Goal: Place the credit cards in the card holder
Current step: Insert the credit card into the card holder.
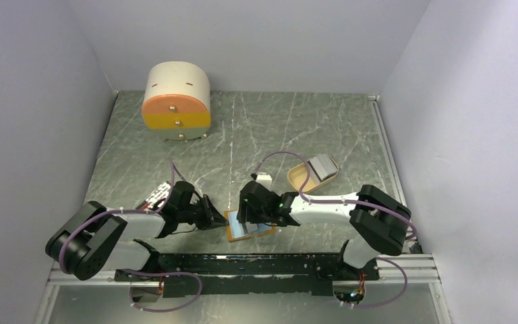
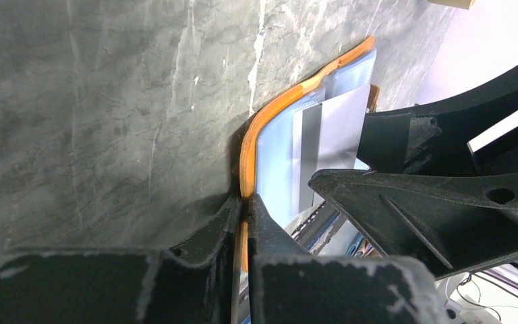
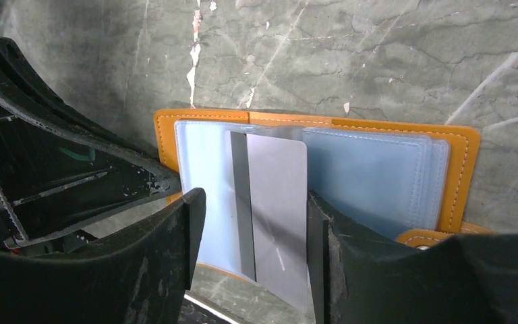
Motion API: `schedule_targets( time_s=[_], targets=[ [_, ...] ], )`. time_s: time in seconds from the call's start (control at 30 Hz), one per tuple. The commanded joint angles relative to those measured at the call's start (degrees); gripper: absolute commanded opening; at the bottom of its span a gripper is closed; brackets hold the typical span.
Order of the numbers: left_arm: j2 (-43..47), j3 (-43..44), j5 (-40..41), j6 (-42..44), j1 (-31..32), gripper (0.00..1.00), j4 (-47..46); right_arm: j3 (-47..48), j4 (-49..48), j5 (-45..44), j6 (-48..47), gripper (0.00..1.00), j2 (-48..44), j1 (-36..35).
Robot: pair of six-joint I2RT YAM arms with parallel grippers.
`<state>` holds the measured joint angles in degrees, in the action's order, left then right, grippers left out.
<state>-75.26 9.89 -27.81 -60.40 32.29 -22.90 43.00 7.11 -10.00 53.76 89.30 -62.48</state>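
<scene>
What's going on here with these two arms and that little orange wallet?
The left gripper pinches the edge of the open orange card holder. The right gripper has a grey credit card with a dark stripe between its fingers, over the holder's pale blue inside. More cards wait in the tan tray.

A round cream drawer box [image 1: 177, 101] with an orange front and three small knobs stands at the far left of the grey-green marbled table [image 1: 276, 128], a tan oval tray [image 1: 300, 177] sits well apart to its right, and pale walls [image 1: 243, 40] close in on three sides.
</scene>
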Motion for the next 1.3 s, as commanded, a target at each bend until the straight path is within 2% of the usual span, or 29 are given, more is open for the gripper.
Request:
schedule_targets(
  time_s=[0.0, 0.1, 0.33, 0.53, 0.77, 1.03, 1.13, 1.27],
  targets=[
    [0.4, -0.5, -0.7, 0.7, 0.2, 0.09, -1.8, -1.3, 8.8, -1.9, -1.1, 0.59, 1.4, -0.6],
    [0.5, -0.5, -0.8, 0.7, 0.2, 0.09, -2.1, -1.5, 7.1, -0.4, -1.4, 0.66, 0.3, -1.0],
    [0.3, -0.3, -0.9, 0.6, 0.3, 0.09, -2.3, -1.0, 1.9, 4.8, -0.4, 0.57, 2.7, -2.7],
    [0.3, -0.2, -1.1, 0.5, 0.4, 0.09, -2.7, -1.6, -1.9, 7.7, -0.6, 0.56, 3.8, -2.7],
    [0.0, 0.5, -0.9, 0.8, 0.7, 0.09, -2.0, 1.3, 0.0, 7.4, -2.8, 0.62, 6.5, -2.7],
    [3.1, 1.2, 1.3, 1.9, 0.7, 0.09, 2.6, 2.2, 8.4, 1.4, -4.7, 0.62, -0.3, -2.7],
    [3.9, 1.3, 2.1, 2.2, 0.7, 0.09, 3.9, 1.1, 8.5, 0.9, -4.5, 0.62, -3.2, -2.6],
    [3.5, 1.2, 2.0, 2.0, 0.7, 0.09, 3.4, 0.4, 7.6, 1.8, -4.1, 0.61, -2.3, -2.6]
  ],
)
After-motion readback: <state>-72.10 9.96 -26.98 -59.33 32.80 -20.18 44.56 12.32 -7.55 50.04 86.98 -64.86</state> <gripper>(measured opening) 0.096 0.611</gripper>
